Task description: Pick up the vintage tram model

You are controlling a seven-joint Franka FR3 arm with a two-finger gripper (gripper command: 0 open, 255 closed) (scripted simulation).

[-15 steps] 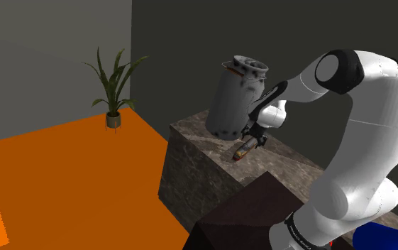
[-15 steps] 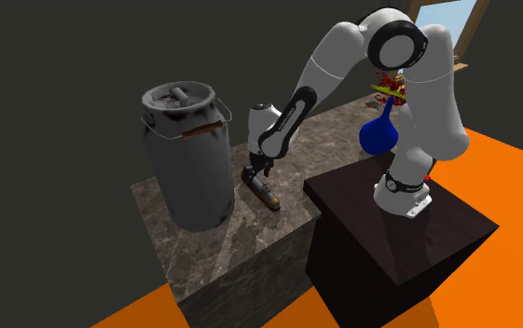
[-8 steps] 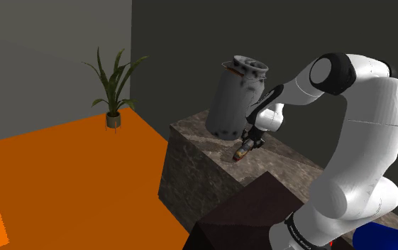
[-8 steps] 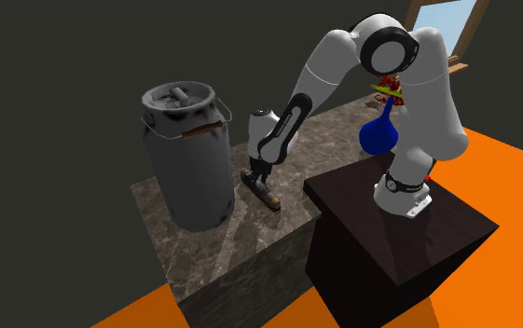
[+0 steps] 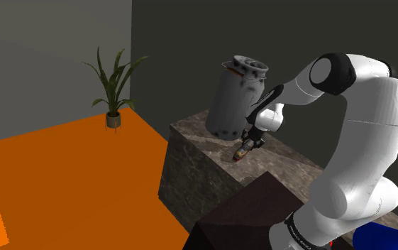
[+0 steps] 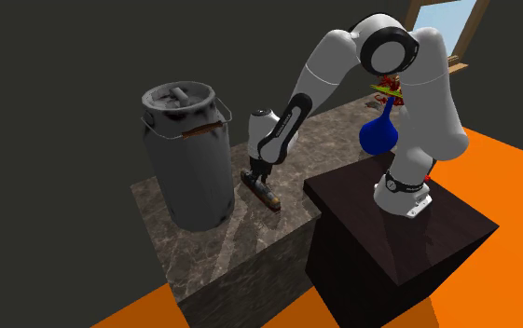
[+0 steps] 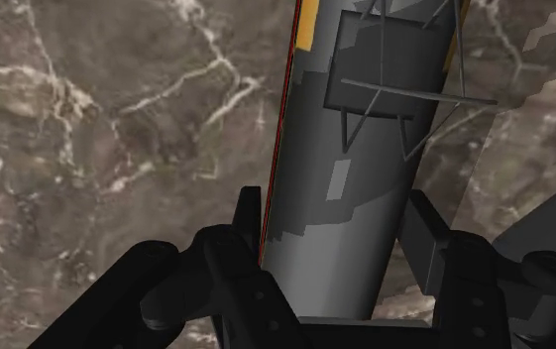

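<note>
The tram model (image 7: 365, 129) is a long grey-roofed toy with red and orange edges, lying on the brown marble counter (image 7: 117, 149). In the wrist view my two black fingers (image 7: 249, 213) press against its long sides near one end, so my gripper (image 7: 335, 203) is shut on it. From the shoulder view the tram (image 5: 240, 153) lies near the counter's front edge with the gripper (image 5: 250, 143) reaching down onto it. The second exterior view has the tram (image 6: 268, 195) still resting on the counter under the gripper (image 6: 257, 177).
A tall dark metal milk can (image 5: 233, 99) (image 6: 190, 154) stands on the counter (image 6: 240, 244) close beside the tram. A blue vase (image 6: 378, 135) sits behind the arm. The dark stand (image 6: 394, 242) adjoins the counter. A potted plant (image 5: 112, 89) stands on the orange floor.
Over the last second the arm sank slightly toward the counter and the fingers closed on the tram. Nothing has moved in the last half second.
</note>
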